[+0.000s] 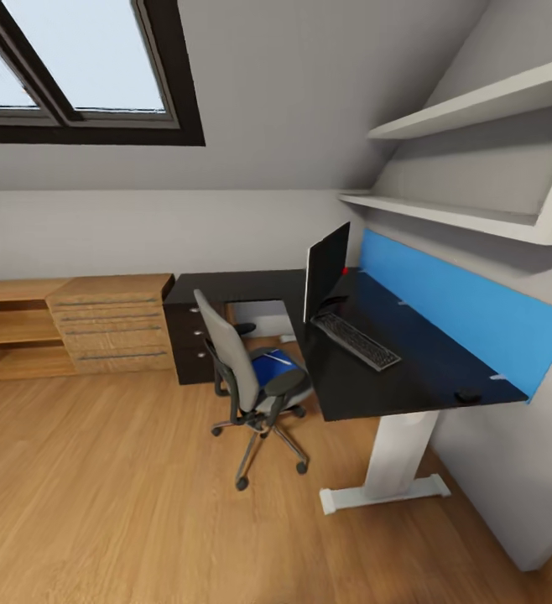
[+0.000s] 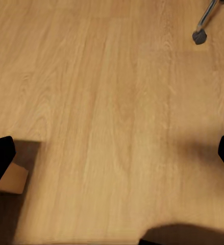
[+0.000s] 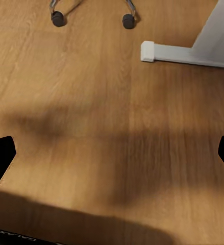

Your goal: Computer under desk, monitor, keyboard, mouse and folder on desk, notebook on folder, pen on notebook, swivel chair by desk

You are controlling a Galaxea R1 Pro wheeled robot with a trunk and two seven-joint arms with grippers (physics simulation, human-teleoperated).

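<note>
Attic home room set up as a study. Sloped ceiling with skylight, wood-plank floor. Black counter carrying monitor and keyboard; swivel chair beside it. Low wood cabinets, white wall shelves.

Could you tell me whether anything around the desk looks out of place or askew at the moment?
Yes. A blue folder lies on the seat of the swivel chair instead of on the desk. The monitor stands turned side-on, and the keyboard lies at a slant beside it. Nothing looks spilled or damaged.
</note>
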